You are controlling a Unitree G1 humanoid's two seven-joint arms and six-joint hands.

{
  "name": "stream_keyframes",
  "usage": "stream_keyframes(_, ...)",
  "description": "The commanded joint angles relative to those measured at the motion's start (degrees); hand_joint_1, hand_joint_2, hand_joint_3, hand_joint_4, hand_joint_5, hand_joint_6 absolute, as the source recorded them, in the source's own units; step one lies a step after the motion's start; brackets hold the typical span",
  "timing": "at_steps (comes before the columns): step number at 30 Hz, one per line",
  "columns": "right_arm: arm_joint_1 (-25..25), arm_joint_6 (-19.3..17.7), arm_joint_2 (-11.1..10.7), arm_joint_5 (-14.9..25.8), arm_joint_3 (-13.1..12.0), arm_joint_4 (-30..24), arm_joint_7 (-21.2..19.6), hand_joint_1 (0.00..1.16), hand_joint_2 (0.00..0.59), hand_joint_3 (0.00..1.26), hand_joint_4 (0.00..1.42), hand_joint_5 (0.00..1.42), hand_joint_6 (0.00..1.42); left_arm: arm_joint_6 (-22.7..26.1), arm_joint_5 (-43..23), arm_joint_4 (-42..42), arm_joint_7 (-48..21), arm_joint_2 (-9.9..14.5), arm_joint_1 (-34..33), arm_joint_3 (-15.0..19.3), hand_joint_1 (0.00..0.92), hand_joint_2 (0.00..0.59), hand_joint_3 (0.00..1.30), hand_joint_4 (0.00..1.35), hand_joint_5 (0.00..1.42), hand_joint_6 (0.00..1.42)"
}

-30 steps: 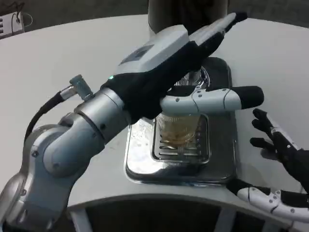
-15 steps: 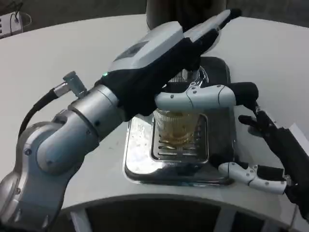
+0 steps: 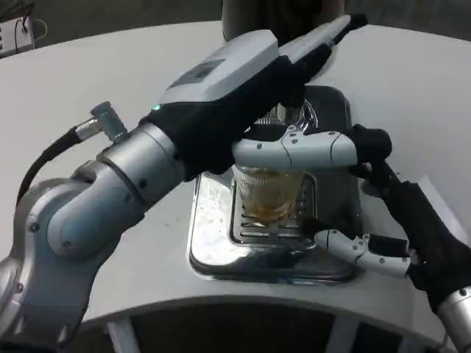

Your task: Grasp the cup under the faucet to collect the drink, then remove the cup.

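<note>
Amber drink shows through the clear cup (image 3: 268, 197), which stands on the slotted grate of the steel tray (image 3: 213, 254) directly beneath our left hand (image 3: 250, 103). That hand covers the cup's rim and most of what is above it, so we can make out only a bit of shiny metal behind the thumb and cannot say where the faucet ends. The left hand lies flat and angled over the cup, fingers stretched away from us, the thumb (image 3: 309, 147) reaching sideways across the cup's top; whether the thumb touches the rim we cannot tell, and nothing shows it gripping anything.

Our right hand (image 3: 390, 213) is just right of the cup, its dark palm turned toward it, fingers spread. One white finger (image 3: 360, 246) points in low beside the cup's base, and the dark tips above sit close to the left thumb's end. We cannot see contact with the cup, and the hand holds nothing. Its wrist runs out of the picture at the lower right.

Half a second ago the right hand was farther out to the right and lower; it has since come in toward the cup. The left arm has shifted slightly up and left, while the cup has stayed put.
</note>
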Motion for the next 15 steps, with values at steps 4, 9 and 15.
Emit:
stream_keyframes(4, -1.0, -0.43, 0.18, 0.05, 0.33, 0.65, -0.72, 0.78, 0.224, 0.0, 0.01, 0.11, 0.1, -0.55, 0.88, 0.52, -3.84, 1.26, -1.91, -1.67, 0.0, 0.0, 0.0, 0.0, 0.0, 0.11)
stream_keyframes(9, -1.2, -0.45, 0.3, 0.19, 0.35, 0.84, -0.78, 0.78, 0.224, 0.0, 0.01, 0.11, 0.1, -1.01, 1.34, 1.34, -5.4, 1.65, -3.23, -2.38, 0.0, 0.0, 0.0, 0.0, 0.0, 0.12)
stream_keyframes(15, -1.65, -0.5, 0.73, 0.21, 0.64, 1.17, -1.11, 0.78, 0.222, 0.0, 0.02, 0.11, 0.1, -1.09, 1.64, 2.05, -6.43, 1.71, -4.12, -3.01, 0.0, 0.0, 0.0, 0.0, 0.0, 0.13)
